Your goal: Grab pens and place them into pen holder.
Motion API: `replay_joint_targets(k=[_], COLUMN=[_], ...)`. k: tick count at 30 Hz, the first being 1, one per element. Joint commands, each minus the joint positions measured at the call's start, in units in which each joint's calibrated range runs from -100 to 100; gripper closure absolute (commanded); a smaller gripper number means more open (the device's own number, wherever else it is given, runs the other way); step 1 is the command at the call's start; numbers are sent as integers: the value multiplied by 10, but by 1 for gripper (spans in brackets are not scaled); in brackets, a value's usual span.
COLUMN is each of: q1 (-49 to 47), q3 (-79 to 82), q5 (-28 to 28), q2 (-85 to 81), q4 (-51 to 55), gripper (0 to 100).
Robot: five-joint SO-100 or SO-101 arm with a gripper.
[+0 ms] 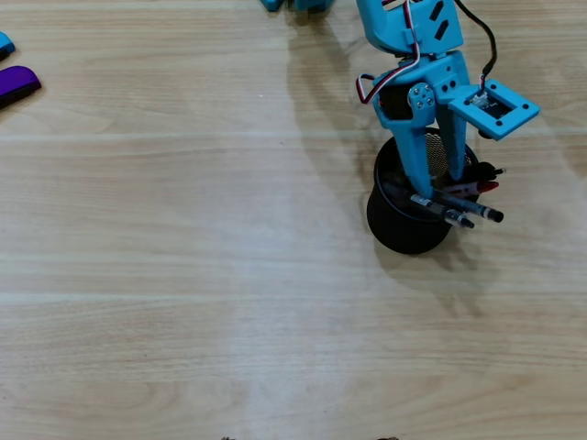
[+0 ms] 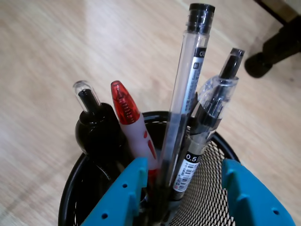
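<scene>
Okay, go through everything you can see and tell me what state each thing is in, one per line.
Pen holder: upright, holding four pens.
Black pen: standing in holder.
Red pen: standing in holder.
Tall clear pen: in holder, leaning.
Short clear pen: in holder.
Gripper: open over holder.
Purple object: lying on table.

Four pens stood leaning together inside the black mesh pen holder: one black, one red, two clear.
</scene>
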Motion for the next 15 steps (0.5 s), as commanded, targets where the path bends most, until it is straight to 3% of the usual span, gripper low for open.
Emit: replay_joint_targets(k=[1,4,8,10,15], q1=[-3,-6,3,34,70], q3=[-55,-81,-42,94,436], q5=[38,94,188,252,265], q2=[-58,-109,-269,-441,-775], q4=[-5,41,206,305,343], gripper=[81,81,81,81,81])
